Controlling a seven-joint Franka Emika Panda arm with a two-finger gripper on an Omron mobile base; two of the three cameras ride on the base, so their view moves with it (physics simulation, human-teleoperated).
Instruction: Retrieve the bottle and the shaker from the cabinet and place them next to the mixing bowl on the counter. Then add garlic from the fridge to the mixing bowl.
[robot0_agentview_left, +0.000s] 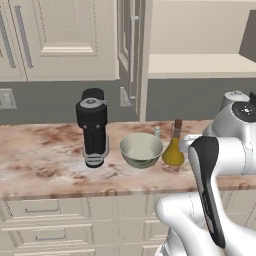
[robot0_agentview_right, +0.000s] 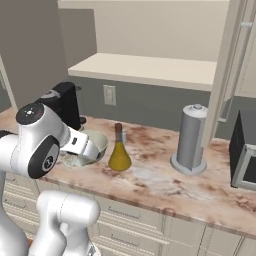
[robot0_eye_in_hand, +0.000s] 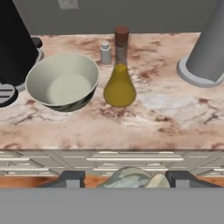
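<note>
With the bottle and shaker already standing just beside the bowl on the counter, the gripper hangs short of the bowl, pinching a pale bulb (seemingly the garlic) not yet dropped in.

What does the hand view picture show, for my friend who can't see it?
A garlic bulb sits between the gripper tips, above a marble counter. On the counter, an empty mixing bowl stands beside a yellow bottle, with a small shaker behind them.
</note>
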